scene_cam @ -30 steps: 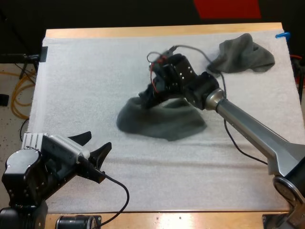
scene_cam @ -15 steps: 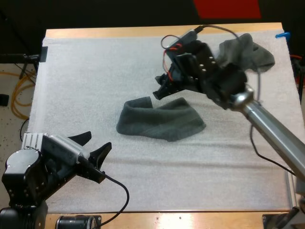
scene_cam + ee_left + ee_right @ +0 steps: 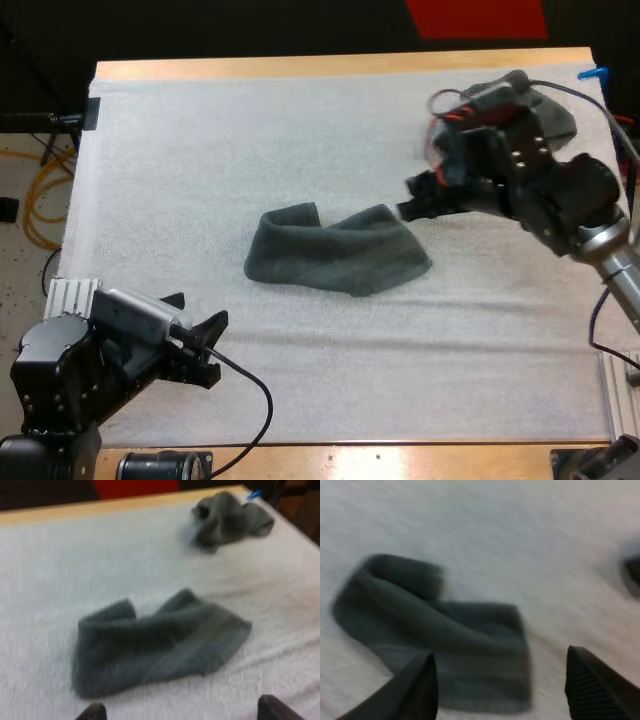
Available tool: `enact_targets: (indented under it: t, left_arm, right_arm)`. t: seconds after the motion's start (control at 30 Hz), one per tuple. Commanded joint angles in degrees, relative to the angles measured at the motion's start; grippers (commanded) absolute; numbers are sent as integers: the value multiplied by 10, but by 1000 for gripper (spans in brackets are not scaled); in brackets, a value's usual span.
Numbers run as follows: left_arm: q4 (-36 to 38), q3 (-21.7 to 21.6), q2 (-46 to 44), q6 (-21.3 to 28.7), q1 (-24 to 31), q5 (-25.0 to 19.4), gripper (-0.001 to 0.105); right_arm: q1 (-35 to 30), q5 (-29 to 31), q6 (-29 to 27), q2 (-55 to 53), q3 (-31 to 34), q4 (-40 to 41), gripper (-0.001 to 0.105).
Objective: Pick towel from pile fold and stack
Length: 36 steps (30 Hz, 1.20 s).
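Both jaws apart, empty; two towels: folded towel, crumpled towel beyond.

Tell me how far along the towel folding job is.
Done: one towel lies on the mat, loosely doubled, not neat. In hand: nothing; the right tool is open near its end, and the left tool is open at the mat's near edge. Left: tidy that fold, then fetch the crumpled towel at the far corner.

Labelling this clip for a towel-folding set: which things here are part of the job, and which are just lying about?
Part of the job:
mid-mat towel
crumpled towel at the mat's far right corner
left gripper, open
right gripper, open

Just there:
white mat
wooden table
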Motion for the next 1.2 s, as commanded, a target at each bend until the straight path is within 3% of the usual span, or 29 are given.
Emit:
enact_targets:
  t: [0.0,0.3,0.4,0.6,0.93,1.17]
  left_arm:
    - [17,-5,-2,-1,-1,-9,59]
    - [53,-5,-2,-1,-1,-25,59]
    - [70,-5,-2,-1,-1,-53,59]
    - [74,-5,-2,-1,-1,-52,59]
    - [87,-5,-2,-1,-1,-52,59]
    - [96,-5,-2,-1,-1,-52,59]
  right_arm:
    - [-18,0,3,-12,17,3,54]
    - [-107,-9,3,-15,150,-47,54]
    - [-122,-36,12,-10,195,-74,54]
    - [-125,-65,28,25,257,-124,54]
    - [-125,-161,74,126,278,-211,54]
    - [-125,-264,122,188,278,-259,54]
